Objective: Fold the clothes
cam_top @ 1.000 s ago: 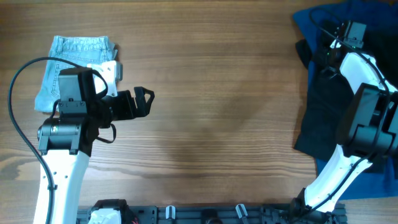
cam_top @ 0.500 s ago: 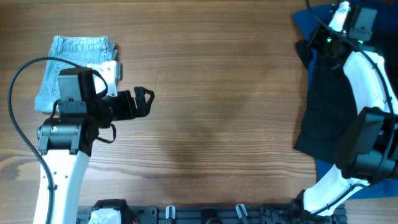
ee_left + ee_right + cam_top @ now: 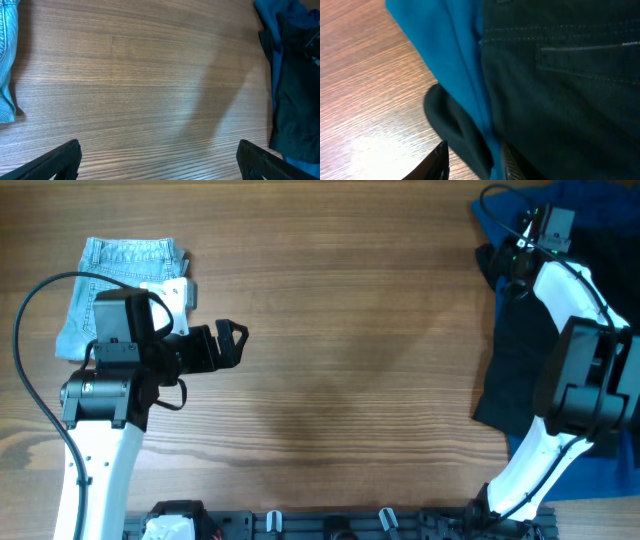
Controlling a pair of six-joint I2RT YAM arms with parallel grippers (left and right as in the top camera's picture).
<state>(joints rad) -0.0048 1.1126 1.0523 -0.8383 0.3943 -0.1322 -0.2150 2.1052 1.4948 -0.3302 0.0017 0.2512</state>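
The black shorts (image 3: 520, 360) lie crumpled at the right edge on the royal-blue garment (image 3: 590, 472). My right gripper (image 3: 512, 260) is at their far end. In the right wrist view its fingers (image 3: 475, 162) are partly open over a fold of the black shorts (image 3: 454, 132) with a strip of the blue garment (image 3: 455, 60) beside it. The light-blue denim shorts (image 3: 120, 275) lie folded at the far left. My left gripper (image 3: 235, 340) is open and empty over bare wood just right of them; its fingers (image 3: 157, 160) are spread wide.
The wooden table (image 3: 350, 350) stretches between the two arms. The left arm's black cable (image 3: 25, 320) loops beside the denim shorts. The black and blue pile (image 3: 295, 100) shows at the right edge of the left wrist view, the denim shorts (image 3: 6, 60) at its left.
The right gripper swung toward the far edge of the table and has come back down and left onto the pile's far end. The left arm and denim shorts have not moved.
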